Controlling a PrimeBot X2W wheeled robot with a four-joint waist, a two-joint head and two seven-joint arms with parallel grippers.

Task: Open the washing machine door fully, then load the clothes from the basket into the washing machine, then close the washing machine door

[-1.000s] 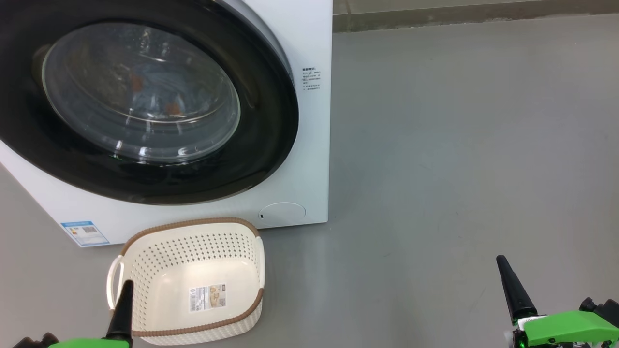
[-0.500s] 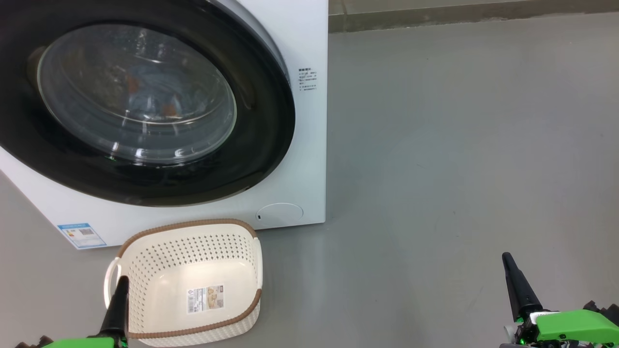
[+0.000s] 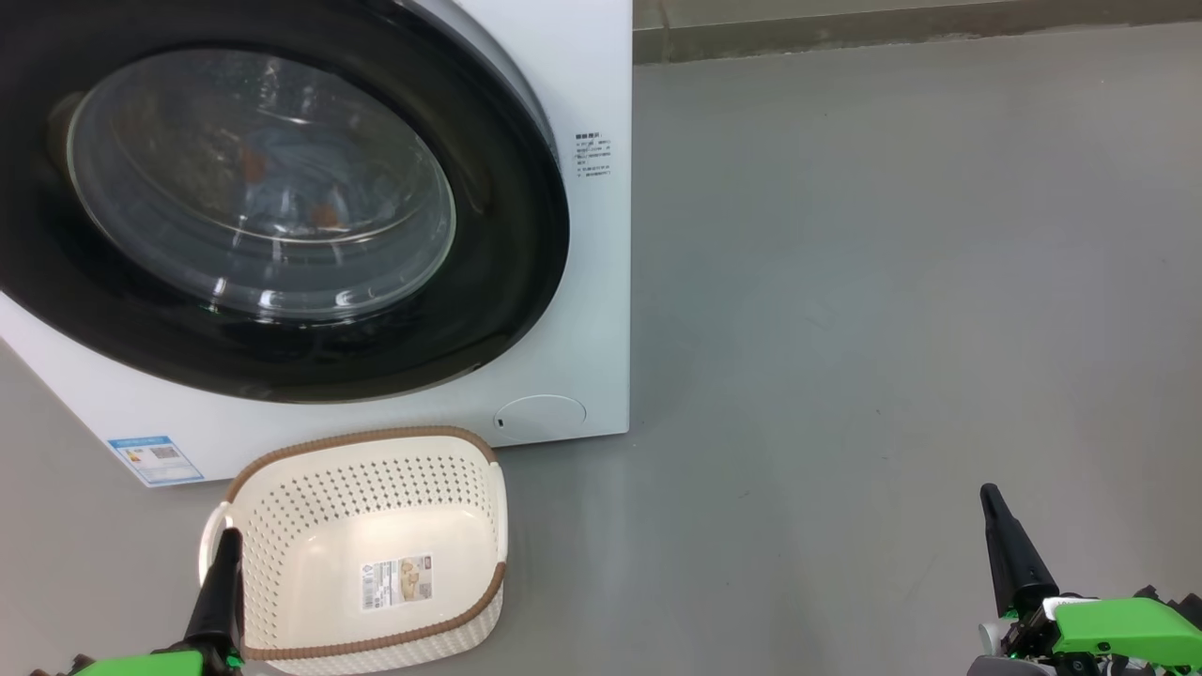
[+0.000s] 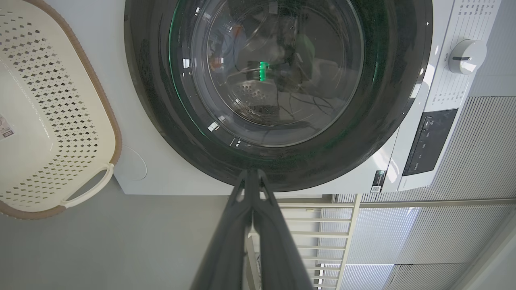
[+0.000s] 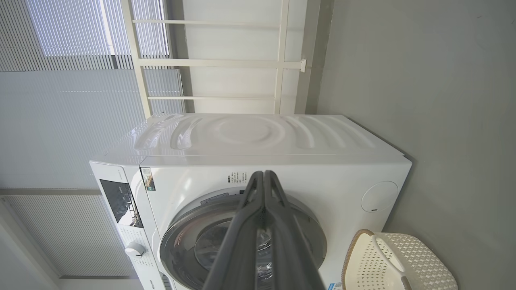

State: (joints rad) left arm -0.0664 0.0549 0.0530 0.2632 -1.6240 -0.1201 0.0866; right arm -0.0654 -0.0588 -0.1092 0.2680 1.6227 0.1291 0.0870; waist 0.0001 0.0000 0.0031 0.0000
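The washing machine (image 3: pixel 587 310) stands at the left, its glossy black door (image 3: pixel 512 235) flat against the front. Through the door's glass bowl I make out bluish clothes (image 3: pixel 282 192) with orange patches inside the drum. On the floor just in front stands the cream basket (image 3: pixel 362 439), showing a bare bottom with a paper label. My left gripper (image 3: pixel 223 573) is shut, high over the basket's left handle. Far right, over the floor, my right gripper (image 3: pixel 1007 549) is shut. In the left wrist view the left gripper (image 4: pixel 250 177) points at the door's rim (image 4: pixel 395 100). In the right wrist view the right gripper (image 5: pixel 264 177) points at the machine (image 5: pixel 282 137).
Grey floor (image 3: pixel 892 282) stretches to the right of the machine as far as a wall base (image 3: pixel 892 28). A round flap (image 3: pixel 540 413) and a blue sticker (image 3: pixel 155 458) sit low on the machine's front. White railings (image 5: pixel 217 62) and blinds stand behind the machine.
The head camera has shifted, sliding the whole picture a little to the left. My right gripper has drifted slightly right; door, basket and left gripper keep their places.
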